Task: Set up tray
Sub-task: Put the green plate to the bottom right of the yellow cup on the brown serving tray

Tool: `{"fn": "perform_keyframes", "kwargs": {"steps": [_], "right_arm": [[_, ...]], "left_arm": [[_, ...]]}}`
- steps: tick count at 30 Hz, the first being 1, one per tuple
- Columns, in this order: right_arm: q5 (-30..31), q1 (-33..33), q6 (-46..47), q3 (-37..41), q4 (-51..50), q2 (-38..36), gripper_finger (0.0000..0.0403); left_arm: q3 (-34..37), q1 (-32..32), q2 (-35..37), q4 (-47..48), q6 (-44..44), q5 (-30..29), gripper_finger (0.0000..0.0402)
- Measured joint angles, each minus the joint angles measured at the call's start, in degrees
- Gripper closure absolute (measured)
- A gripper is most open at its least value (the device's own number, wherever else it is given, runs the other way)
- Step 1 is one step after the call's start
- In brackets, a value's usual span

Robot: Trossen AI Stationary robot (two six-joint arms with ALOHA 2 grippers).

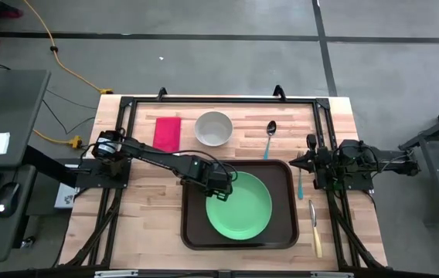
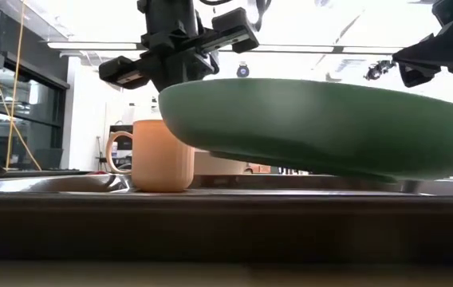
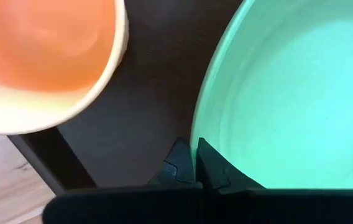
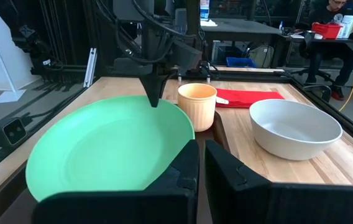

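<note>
The dark brown tray [image 1: 195, 232] lies near the table's near edge. The round green plate [image 1: 241, 207] is on it. An orange mug [image 4: 196, 106] stands upright on the tray's far left corner, hidden under the left arm in the high view. My left gripper [image 3: 194, 154] is at the plate's far left edge, beside the mug [image 3: 40, 50], and is shut on the plate. My right gripper [image 1: 307, 161] waits shut in the air just off the tray's right rim, touching nothing. My left gripper pinches the green plate's rim [image 3: 197, 134] at its far left edge, one finger over the inner side and one on the outer side. The fingers [image 4: 154, 93] come from above, pointing down. The plate [image 2: 314, 127] is tilted: the held side is raised, the opposite side low on the tray.
On the wood beyond the tray lie a red napkin [image 1: 167, 133], a white bowl [image 1: 213, 128] and a spoon [image 1: 270, 136]. A teal-handled fork [image 1: 300, 184] and a knife [image 1: 314, 228] lie to the right of the tray. One person sits in the room behind [image 4: 338, 25].
</note>
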State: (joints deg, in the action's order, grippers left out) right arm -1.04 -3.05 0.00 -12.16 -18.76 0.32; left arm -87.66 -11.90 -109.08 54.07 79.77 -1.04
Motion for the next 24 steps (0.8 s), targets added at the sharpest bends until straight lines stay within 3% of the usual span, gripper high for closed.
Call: {"fn": "perform_keyframes", "kwargs": {"steps": [18, 24], "right_arm": [[0.0, 0.0, 0.0, 0.0, 0.0, 0.0, 0.0402], [0.0, 0.0, 0.0, 0.0, 0.0, 0.0, 0.0402]], "left_arm": [[0.0, 0.3, 0.0, 0.5, 0.0, -1.4, 0.0389], [-0.1, 0.3, -0.8, 0.6, 0.0, 0.8, 0.0389]]}}
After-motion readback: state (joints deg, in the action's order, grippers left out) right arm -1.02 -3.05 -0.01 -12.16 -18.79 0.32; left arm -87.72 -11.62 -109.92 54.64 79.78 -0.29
